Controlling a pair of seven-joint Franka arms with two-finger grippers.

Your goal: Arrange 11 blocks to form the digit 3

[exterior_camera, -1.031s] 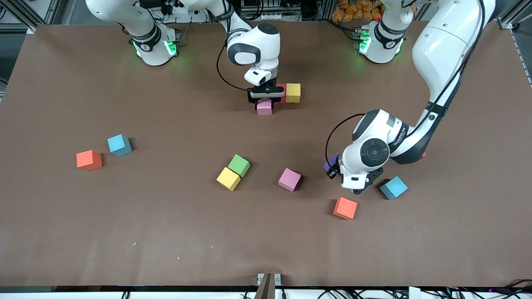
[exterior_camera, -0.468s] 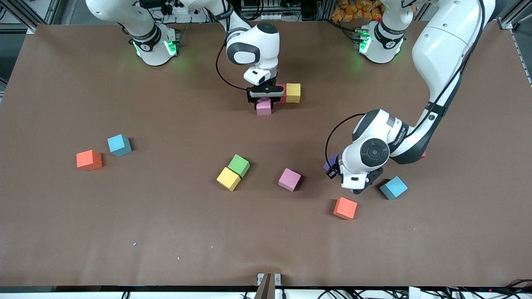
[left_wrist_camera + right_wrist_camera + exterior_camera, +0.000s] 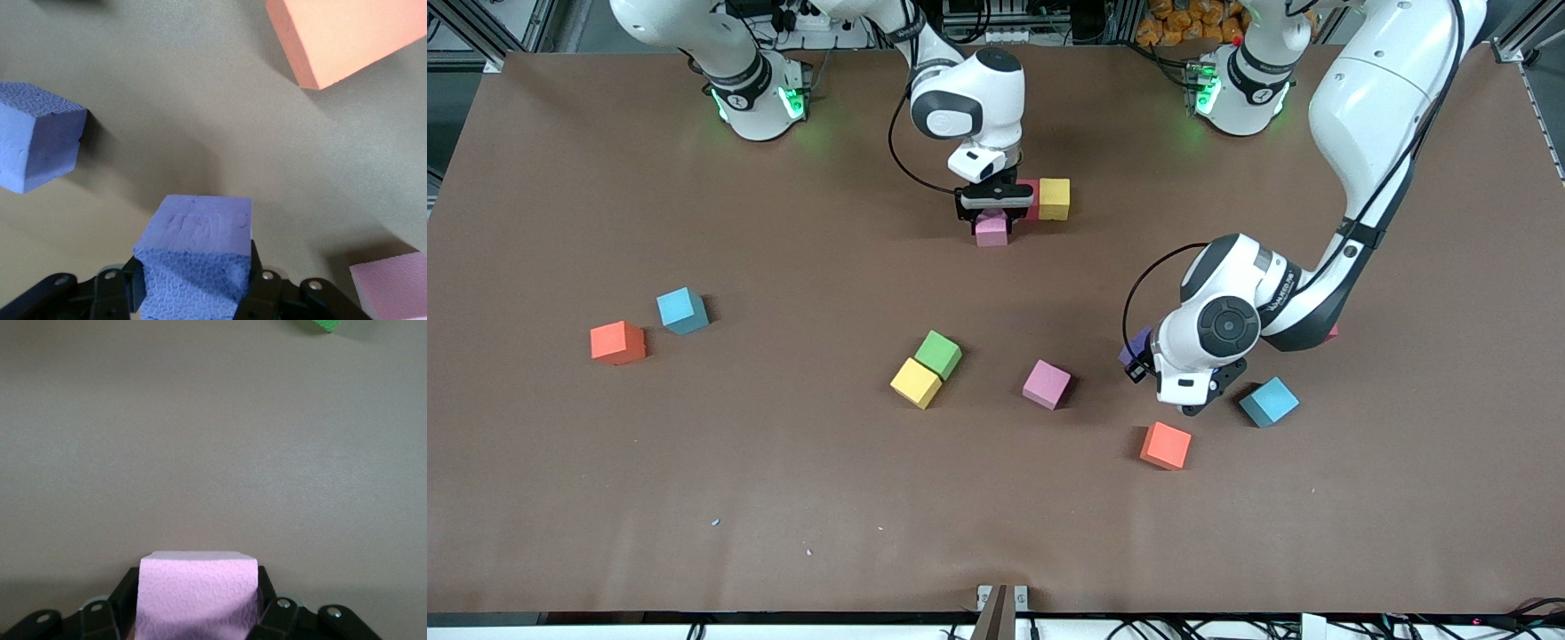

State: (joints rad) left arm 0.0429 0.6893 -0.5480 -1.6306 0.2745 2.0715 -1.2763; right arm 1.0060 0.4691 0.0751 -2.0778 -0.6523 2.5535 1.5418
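Just beside the yellow block (image 3: 1054, 197), toward the right arm's end of the table: red block (image 3: 1032, 196) touching it, then the right gripper (image 3: 991, 214), low and clamped on a pink block (image 3: 991, 232). Toward the left arm's end from that yellow block: left gripper (image 3: 1136, 364) closed tight on a purple block (image 3: 197, 247), over bare table (image 3: 996, 498). Nearer the camera than the yellow block, all loose and well apart from it: second pink block (image 3: 1047, 383), green block (image 3: 938, 354) touching a second yellow block (image 3: 916, 382), orange block (image 3: 1166, 444), light blue block (image 3: 1268, 401).
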